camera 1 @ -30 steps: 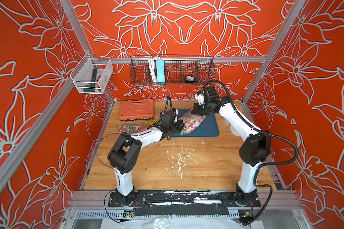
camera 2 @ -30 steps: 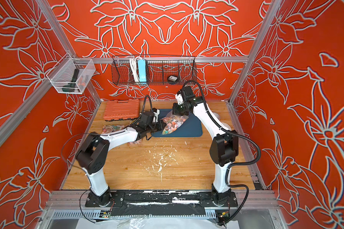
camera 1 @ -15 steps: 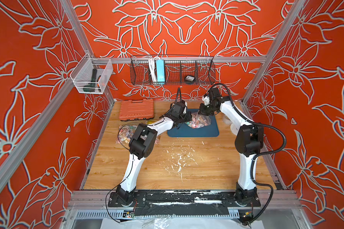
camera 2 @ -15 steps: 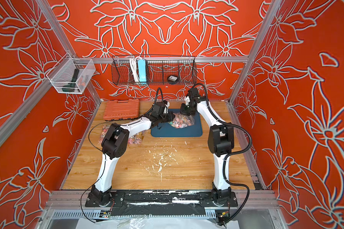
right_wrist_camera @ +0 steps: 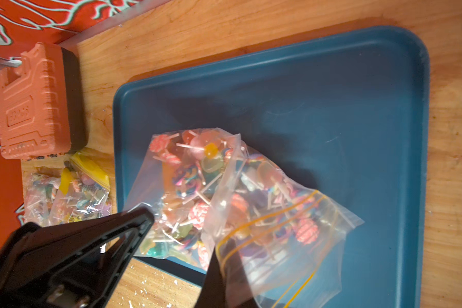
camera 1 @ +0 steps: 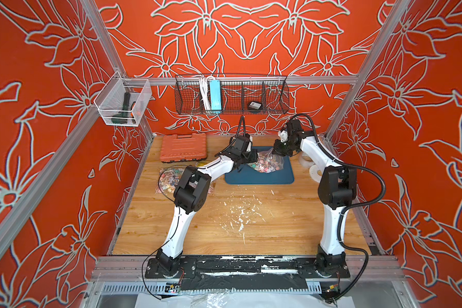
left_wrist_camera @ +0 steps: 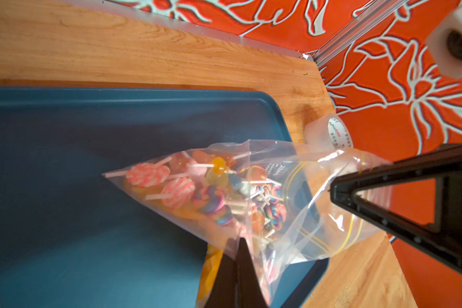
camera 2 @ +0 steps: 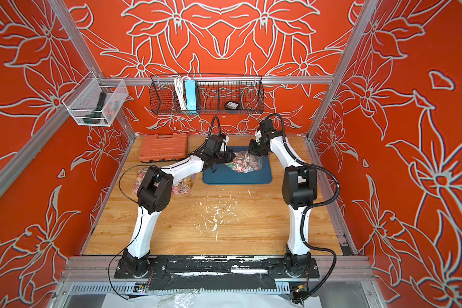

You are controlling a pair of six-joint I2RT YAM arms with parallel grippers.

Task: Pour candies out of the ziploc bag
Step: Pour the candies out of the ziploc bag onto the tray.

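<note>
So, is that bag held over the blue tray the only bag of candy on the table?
No: a second bag of lollipops lies on the wood beside the orange case, off the blue tray.

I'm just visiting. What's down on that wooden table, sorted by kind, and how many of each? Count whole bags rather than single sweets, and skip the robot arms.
Ziploc bag: 2
Blue tray: 1
Orange case: 1
Tape roll: 2
Total: 6
</note>
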